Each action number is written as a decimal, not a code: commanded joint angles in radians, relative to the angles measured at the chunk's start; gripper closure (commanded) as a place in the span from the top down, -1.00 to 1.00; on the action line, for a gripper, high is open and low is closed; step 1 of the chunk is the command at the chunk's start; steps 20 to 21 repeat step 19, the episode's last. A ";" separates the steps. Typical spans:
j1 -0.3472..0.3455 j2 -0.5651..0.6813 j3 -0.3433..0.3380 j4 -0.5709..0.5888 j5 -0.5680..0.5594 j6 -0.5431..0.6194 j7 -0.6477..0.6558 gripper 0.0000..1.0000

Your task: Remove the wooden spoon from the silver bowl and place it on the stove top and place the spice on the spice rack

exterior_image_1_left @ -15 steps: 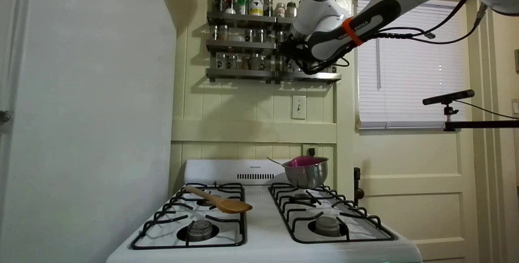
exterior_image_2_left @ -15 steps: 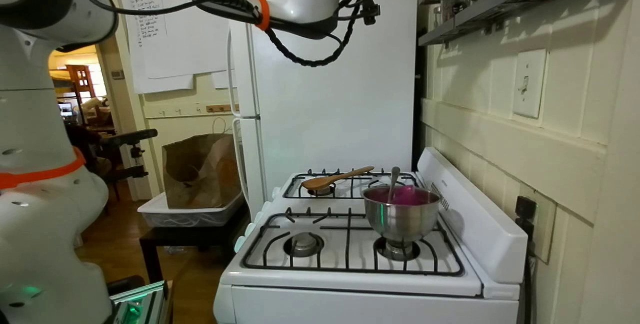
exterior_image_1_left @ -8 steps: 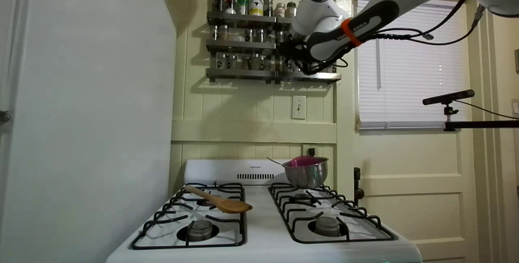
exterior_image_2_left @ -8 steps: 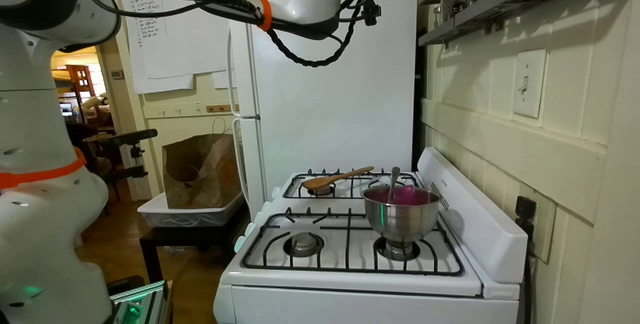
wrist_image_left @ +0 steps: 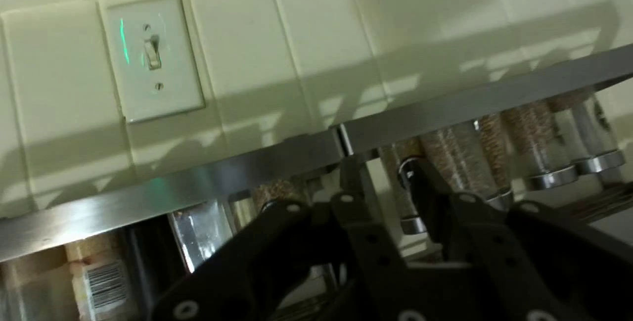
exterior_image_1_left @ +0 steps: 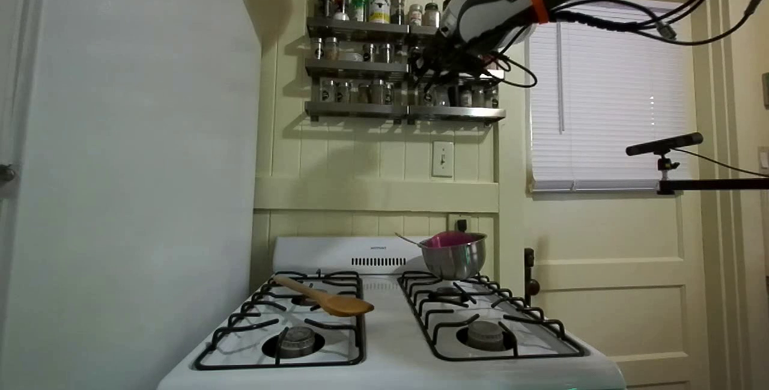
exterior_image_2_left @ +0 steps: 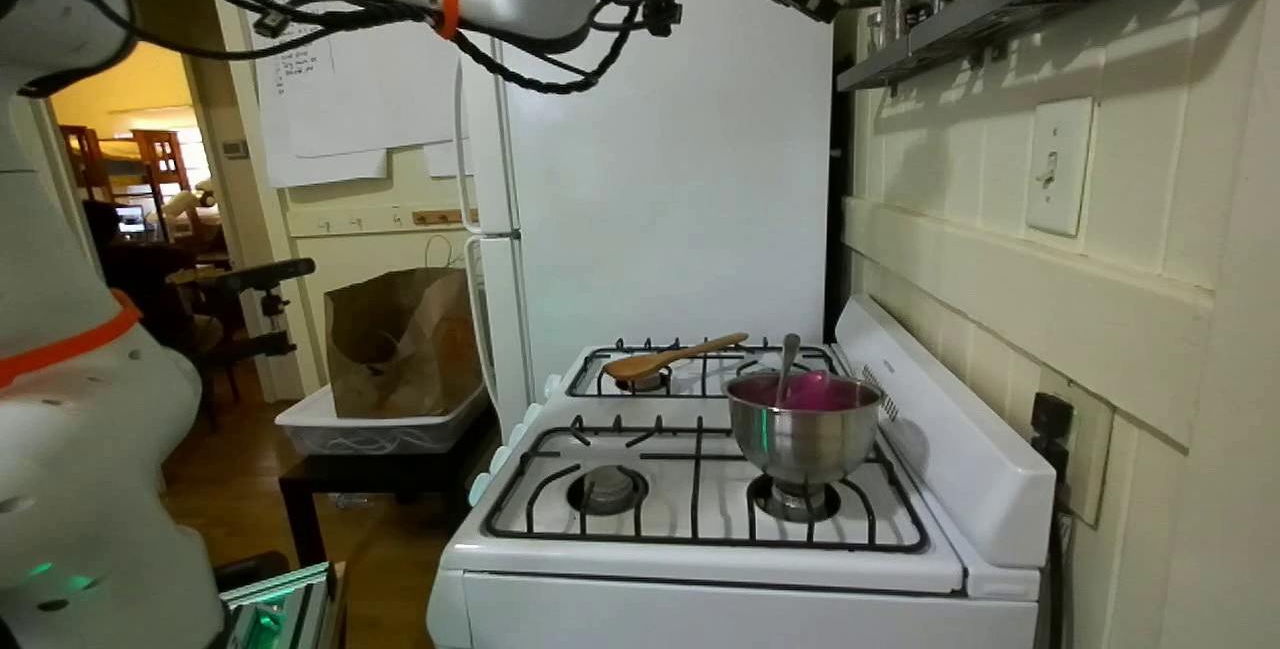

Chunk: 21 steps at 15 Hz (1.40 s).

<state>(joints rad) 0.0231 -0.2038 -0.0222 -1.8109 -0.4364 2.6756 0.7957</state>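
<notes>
Wooden spoon (exterior_image_1_left: 331, 302) sits at 10 o'clock on the stove top (exterior_image_1_left: 379, 342) in an exterior view, gripper (wrist_image_left: 383, 167) gapes empty by the spice rack (exterior_image_1_left: 357, 70) at 12, imo last step's nearly done, next: back off.

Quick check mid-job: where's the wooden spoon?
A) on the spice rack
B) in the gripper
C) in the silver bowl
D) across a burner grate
D: in both exterior views the wooden spoon lies across a black burner grate on the stove top, apart from the silver bowl.
</notes>
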 commanded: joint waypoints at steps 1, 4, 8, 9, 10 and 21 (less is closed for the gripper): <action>0.174 -0.203 -0.127 -0.137 0.243 -0.172 -0.274 0.29; 0.219 -0.301 -0.188 -0.098 0.363 -0.432 -0.464 0.73; 0.141 -0.351 -0.164 -0.007 0.493 -0.771 -0.632 1.00; 0.244 -0.367 -0.233 0.012 0.451 -0.846 -0.613 1.00; 0.138 -0.347 -0.175 0.044 0.532 -0.921 -0.686 1.00; 0.078 -0.330 -0.147 0.077 0.599 -1.004 -0.756 1.00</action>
